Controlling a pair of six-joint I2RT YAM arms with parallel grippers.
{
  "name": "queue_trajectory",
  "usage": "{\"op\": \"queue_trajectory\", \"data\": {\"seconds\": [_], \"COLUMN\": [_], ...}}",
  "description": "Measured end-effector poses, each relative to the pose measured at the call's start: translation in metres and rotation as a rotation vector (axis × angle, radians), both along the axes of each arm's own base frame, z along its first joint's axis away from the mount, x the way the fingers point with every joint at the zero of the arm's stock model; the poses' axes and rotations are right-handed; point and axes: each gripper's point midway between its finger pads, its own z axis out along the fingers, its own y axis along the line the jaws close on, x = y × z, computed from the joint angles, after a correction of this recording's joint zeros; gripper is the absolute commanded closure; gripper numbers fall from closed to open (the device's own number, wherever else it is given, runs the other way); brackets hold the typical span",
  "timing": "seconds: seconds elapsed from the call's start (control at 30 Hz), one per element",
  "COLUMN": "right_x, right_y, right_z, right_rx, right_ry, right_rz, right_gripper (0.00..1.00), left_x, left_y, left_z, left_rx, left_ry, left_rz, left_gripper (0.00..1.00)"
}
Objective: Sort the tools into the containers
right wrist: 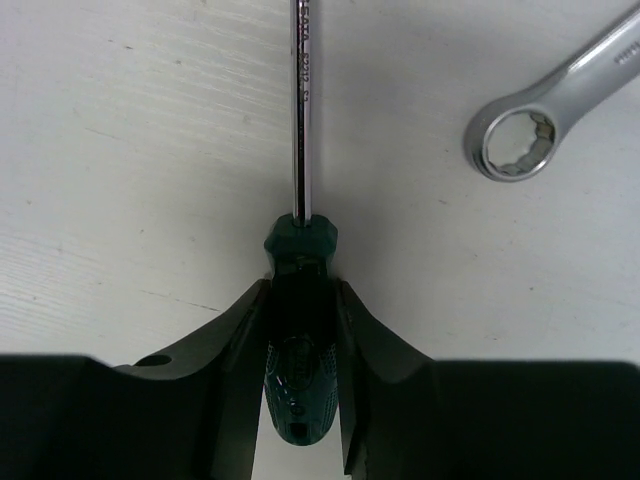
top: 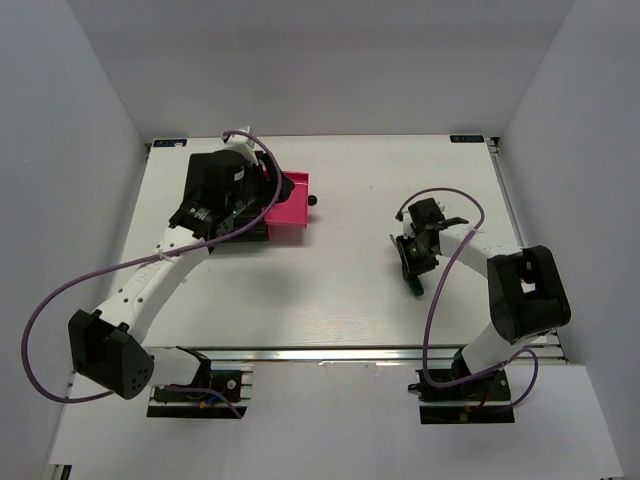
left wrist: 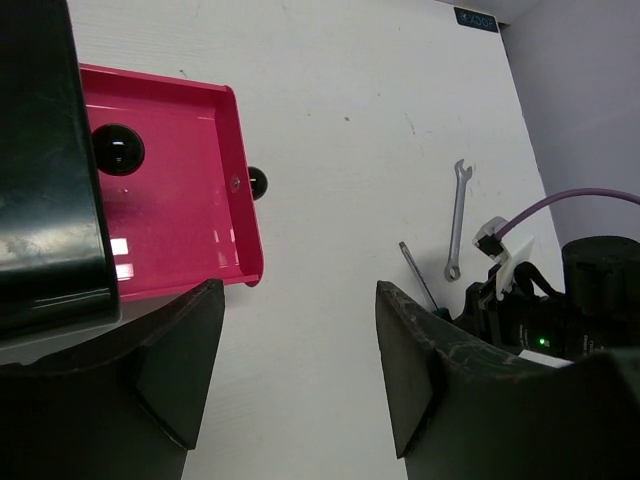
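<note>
The green-handled screwdriver [right wrist: 300, 255] lies on the white table, its steel shaft [right wrist: 301, 100] pointing away. My right gripper [right wrist: 300, 292] is shut on its handle, with both fingers pressed against the sides. From above, this gripper [top: 415, 262] is at the right middle of the table. Just right of it lies the silver wrench [right wrist: 545, 115], which also shows from the left wrist [left wrist: 458, 220]. One pink drawer [left wrist: 170, 200] stands pulled out of the black cabinet [left wrist: 40, 170] and looks empty. My left gripper [left wrist: 300, 292] hangs open beside the drawer's front and holds nothing.
The open drawer [top: 291, 210] juts right from the cabinet at the back left, its black knob [top: 312, 201] facing the table's middle. The left arm covers most of the cabinet from above. Grey walls close in the table on three sides.
</note>
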Motion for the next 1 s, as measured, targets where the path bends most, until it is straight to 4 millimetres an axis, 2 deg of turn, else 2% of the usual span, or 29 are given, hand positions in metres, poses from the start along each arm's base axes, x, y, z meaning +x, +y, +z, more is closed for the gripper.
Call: {"op": "queue_trajectory", "data": {"seconds": [0.13,0.23,0.33,0.43,0.5,0.57,0.63,0.7,0.8,0.9,1.0], "right_x": [0.004,0.024,0.061,0.111,0.140,0.161,0.173,0.173,0.165,0.151,0.144], "right_y": [0.011,0.030,0.060,0.099,0.128,0.163,0.200,0.232,0.269,0.293,0.301], "right_z": [0.008,0.035,0.084,0.139,0.166,0.180,0.183,0.178,0.165,0.154,0.150], "right_rx": [0.049,0.132,0.239,0.356,0.417,0.471,0.510,0.536,0.564,0.582,0.593], "right_ry": [-0.005,-0.070,-0.182,-0.308,-0.362,-0.378,-0.380,-0.353,-0.301,-0.247,-0.213], "right_rz": [0.054,0.111,0.156,0.194,0.223,0.261,0.299,0.328,0.349,0.366,0.352], "right_gripper": [1.00,1.00,1.00,1.00,1.00,1.00,1.00,1.00,1.00,1.00,1.00], "left_x": [0.000,0.000,-0.001,-0.003,-0.005,-0.006,-0.008,-0.009,-0.011,-0.015,-0.017], "left_y": [0.006,0.011,0.017,0.023,0.026,0.030,0.034,0.038,0.044,0.051,0.056], "left_z": [0.002,0.001,0.000,0.003,0.006,0.009,0.013,0.017,0.024,0.027,0.029], "left_rx": [0.014,0.034,0.054,0.068,0.072,0.075,0.079,0.082,0.088,0.095,0.100], "left_ry": [-0.007,-0.005,-0.005,-0.011,-0.018,-0.025,-0.032,-0.040,-0.051,-0.057,-0.059], "left_rz": [0.028,0.044,0.063,0.083,0.097,0.110,0.126,0.143,0.168,0.192,0.210], "left_gripper": [0.28,0.27,0.27,0.27,0.27,0.27,0.27,0.27,0.27,0.27,0.27]}}
